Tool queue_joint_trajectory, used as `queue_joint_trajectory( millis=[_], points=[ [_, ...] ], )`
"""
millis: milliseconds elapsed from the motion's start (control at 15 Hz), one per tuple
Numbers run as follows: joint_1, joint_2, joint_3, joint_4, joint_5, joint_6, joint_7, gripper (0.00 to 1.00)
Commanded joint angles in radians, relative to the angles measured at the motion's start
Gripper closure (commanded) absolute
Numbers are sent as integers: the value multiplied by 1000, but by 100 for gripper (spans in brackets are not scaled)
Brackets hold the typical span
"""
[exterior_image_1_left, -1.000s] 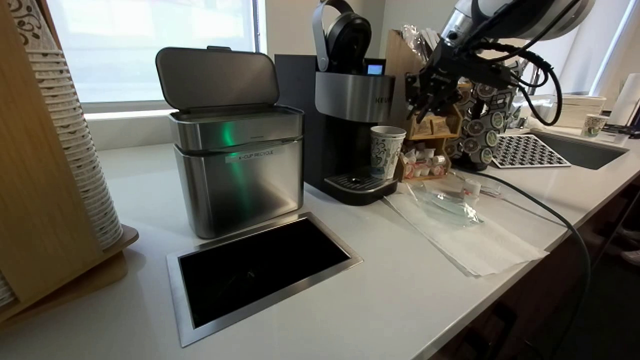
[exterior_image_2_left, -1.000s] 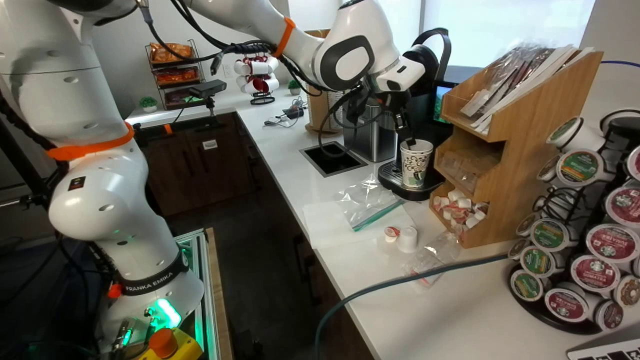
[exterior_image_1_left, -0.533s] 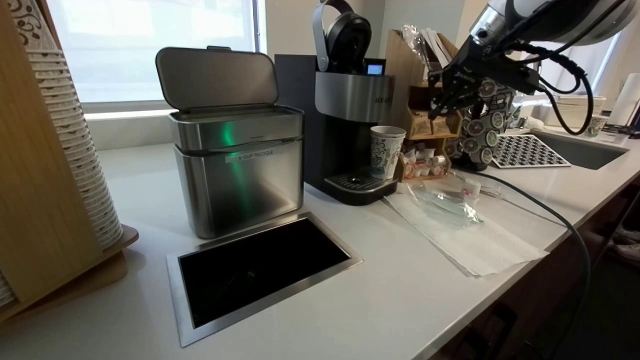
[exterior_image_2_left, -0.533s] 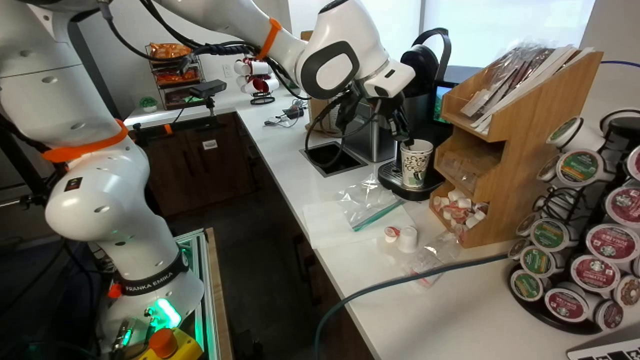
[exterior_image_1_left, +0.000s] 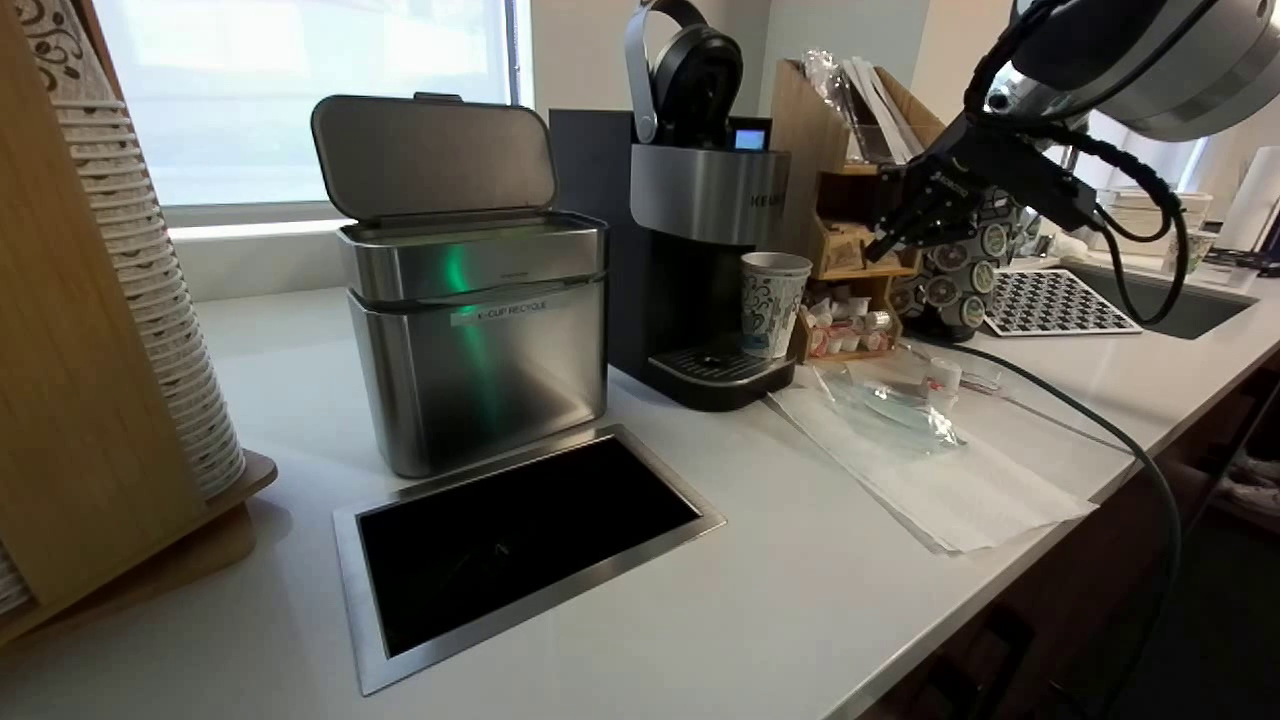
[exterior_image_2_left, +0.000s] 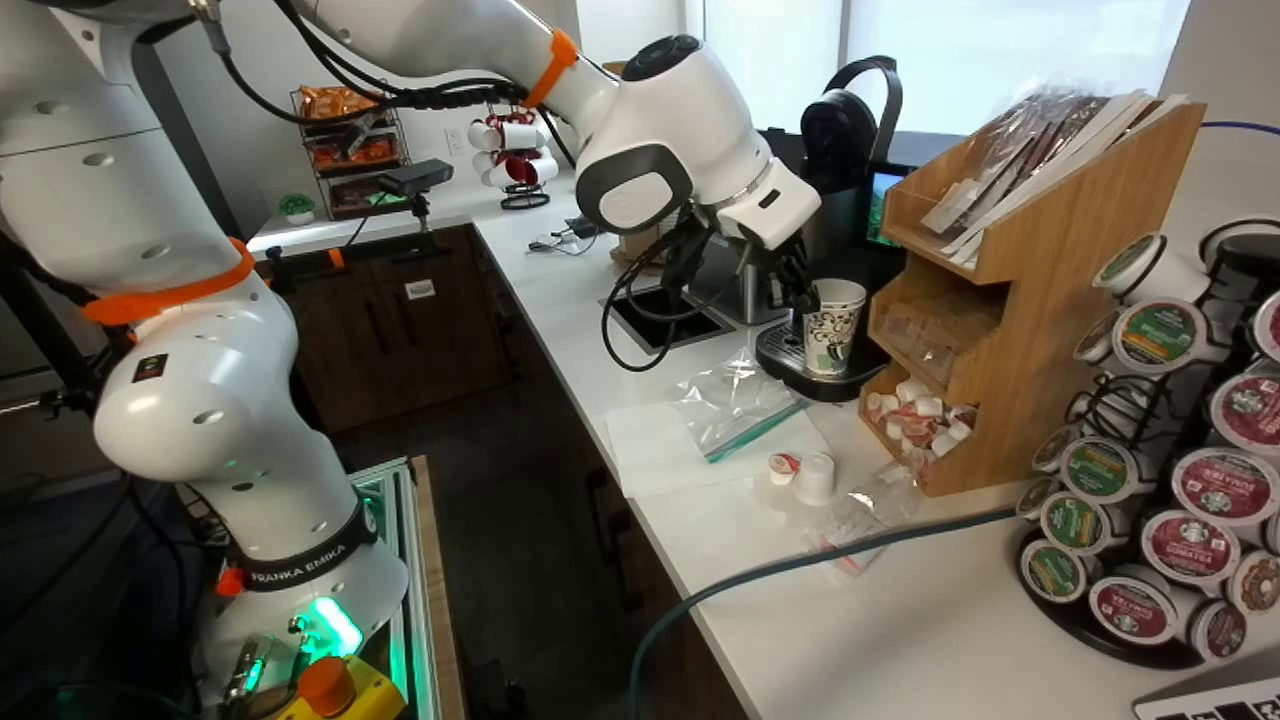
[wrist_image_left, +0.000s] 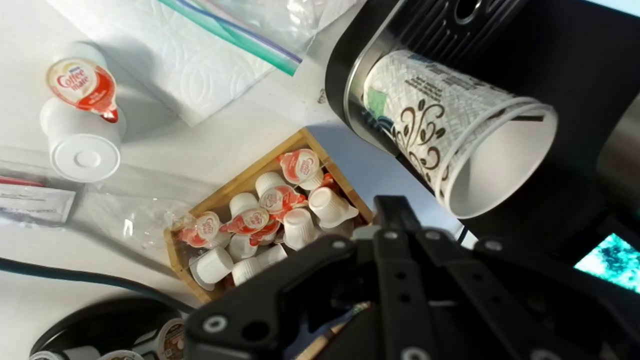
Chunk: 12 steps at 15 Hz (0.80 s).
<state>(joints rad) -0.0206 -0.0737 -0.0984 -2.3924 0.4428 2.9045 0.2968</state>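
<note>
Paper cups in an exterior view stand nested upright on the drip tray at eight o'clock, with creamers at seven, from the gripper, which is closed tight and holds nothing visible.

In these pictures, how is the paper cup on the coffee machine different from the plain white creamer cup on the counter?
Size: the paper cup is clearly larger than the creamer cup.
Look: brown swirls decorate the paper cup; the creamer cup shows plain white.
Pose: the paper cup stands with its open mouth up, the creamer cup with its flat base up.
Both are round and mostly white.
</note>
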Motion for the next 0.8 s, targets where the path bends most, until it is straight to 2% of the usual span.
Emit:
queue_joint_trajectory(
  millis=[0, 267, 467, 733],
  points=[
    [-11, -1, 10, 0, 1, -2, 2, 99],
    [-27, 37, 4, 30, -24, -20, 24, 100],
    [-13, 84, -17, 69, 18, -22, -39, 100],
    [-12, 146, -6, 129, 89, -23, -145, 100]
  ],
)
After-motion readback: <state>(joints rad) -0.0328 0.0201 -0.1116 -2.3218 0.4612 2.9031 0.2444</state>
